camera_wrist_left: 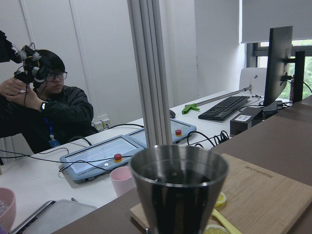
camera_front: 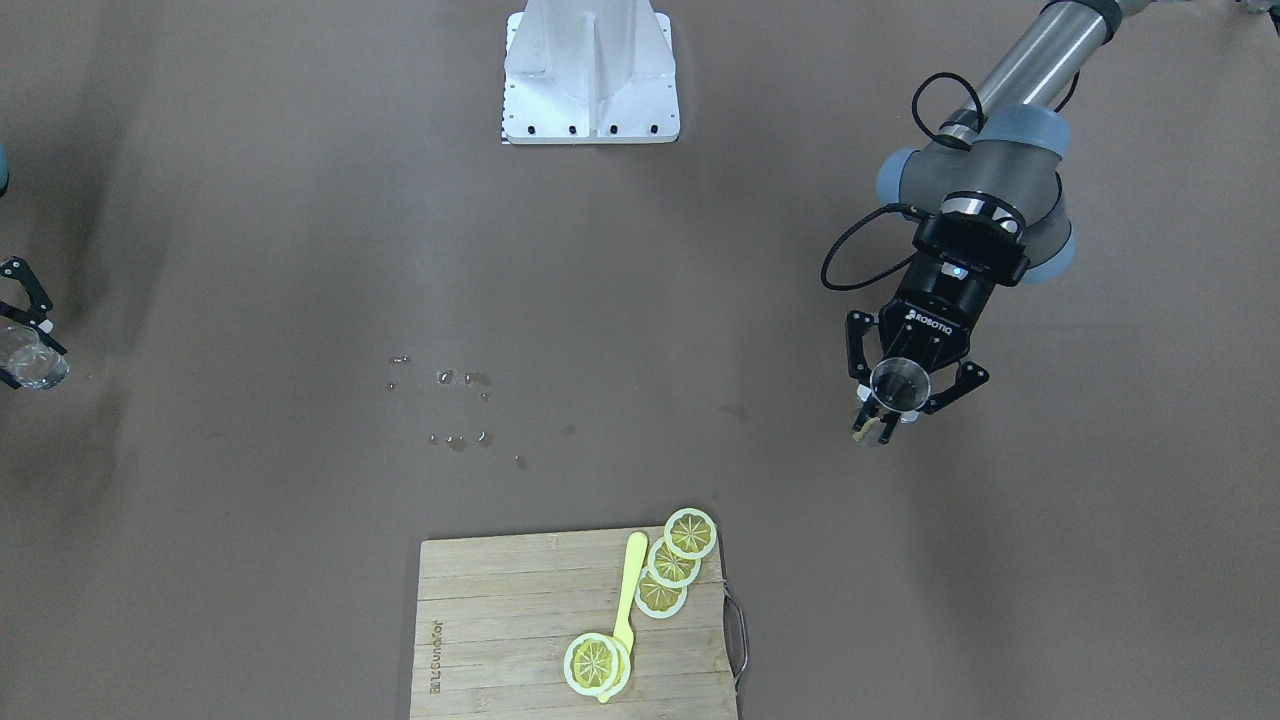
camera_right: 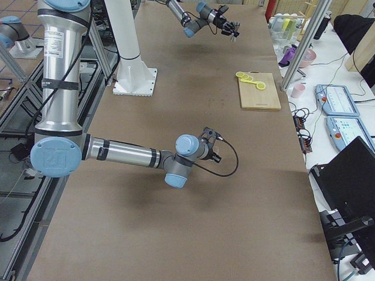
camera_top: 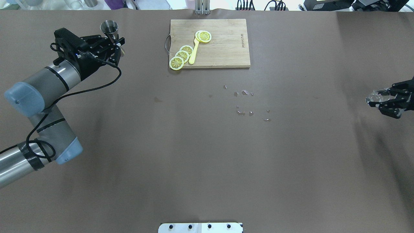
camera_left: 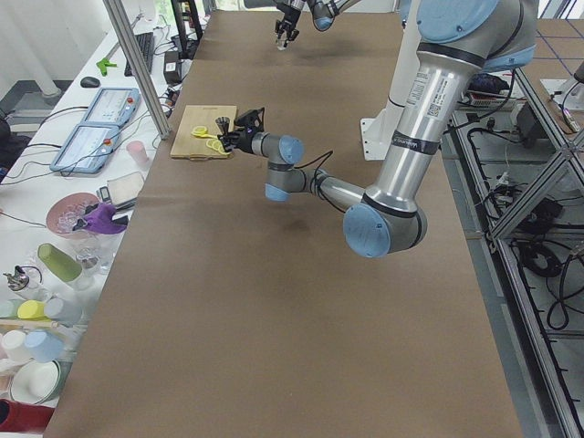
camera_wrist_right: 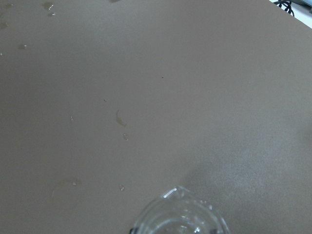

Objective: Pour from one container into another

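Steel cup on our left side, clear glass on our right, well apart.
We've got the left gripper pinching the steel cup low down. The cup is upright, off to the handle side of the wooden cutting board with its lemon slices and yellow spoon. Our right gripper is clamped around the clear glass at the opposite end of the brown table. A few water drops sit between the two, nearer the board.
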